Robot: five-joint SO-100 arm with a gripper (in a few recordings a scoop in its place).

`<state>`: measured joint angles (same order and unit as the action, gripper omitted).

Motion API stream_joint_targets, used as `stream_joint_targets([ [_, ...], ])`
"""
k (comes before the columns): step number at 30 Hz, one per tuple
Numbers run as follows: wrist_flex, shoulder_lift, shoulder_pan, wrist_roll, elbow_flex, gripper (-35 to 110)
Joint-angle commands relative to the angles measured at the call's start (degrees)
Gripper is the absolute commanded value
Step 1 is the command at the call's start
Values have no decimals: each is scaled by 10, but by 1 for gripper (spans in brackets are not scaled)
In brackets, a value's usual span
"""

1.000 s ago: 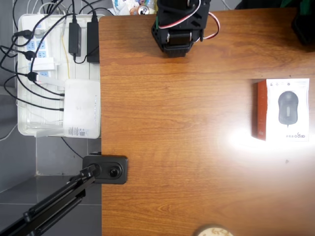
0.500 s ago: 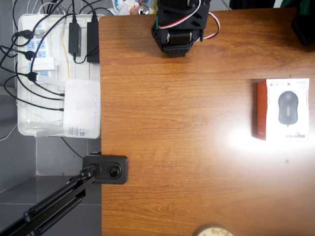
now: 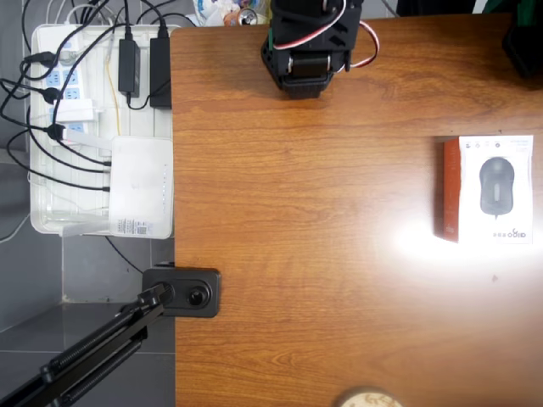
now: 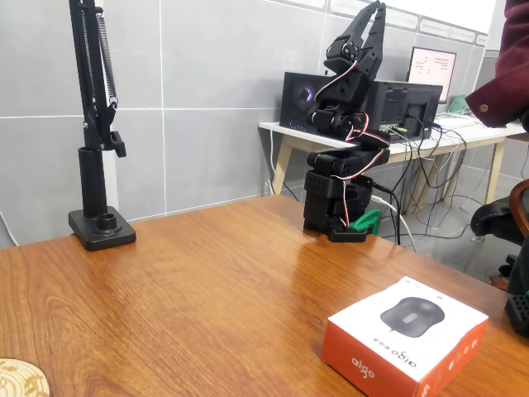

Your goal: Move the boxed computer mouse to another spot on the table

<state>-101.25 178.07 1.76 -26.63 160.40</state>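
1. White cardboard with a reddish-brown side panel: the boxed computer mouse lies flat near the right edge of the worktop in the overhead view, picture side up, and sits in the same place as a second ago.
2. In the fixed view the box rests toward the near right corner, its orange-red side facing the camera, with bare wood all round it and nothing touching it.
3. My hand is raised high above my base, fingers pointing up and well apart from the box; they look close together, nearly closed, and hold nothing.
4. In the overhead view my arm is folded at the far edge of the worktop, and it has not shifted over the last second either.
5. So nothing has changed, which I read as the task not yet begun: the reach, the grasp and the carry are all ahead of me.
6. Further out, a black lamp stand is fixed at the left edge, and off the worktop lies a white tray with power strips and a router.
7. I judge the flat box will need a wide opening across its narrow side.
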Motion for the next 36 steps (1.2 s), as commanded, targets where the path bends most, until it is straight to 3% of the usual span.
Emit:
stream_joint_targets([
  [1, -1, 2, -3, -4, 1, 0],
  [10, -1, 2, -3, -1, 1, 0],
  [13, 1, 2, -11, -54, 1, 0],
  [15, 48, 2, -33, -31, 1, 0],
  [17, 167, 2, -41, -51, -16, 0],
  [18, 274, 2, -59, -41, -60, 0],
  [20, 580, -3, -127, 105, -199, 0],
  [21, 730, -36, -108, 109, -282, 0],
  [27, 1028, -411, 310, -132, -673, 0],
  [30, 1198, -549, 385, -161, -798, 0],
  [34, 1331, -644, 467, -136, -833, 0],
  [35, 1375, -663, 481, -196, -848, 1],
  [36, 1422, -684, 499, -334, -869, 10],
])
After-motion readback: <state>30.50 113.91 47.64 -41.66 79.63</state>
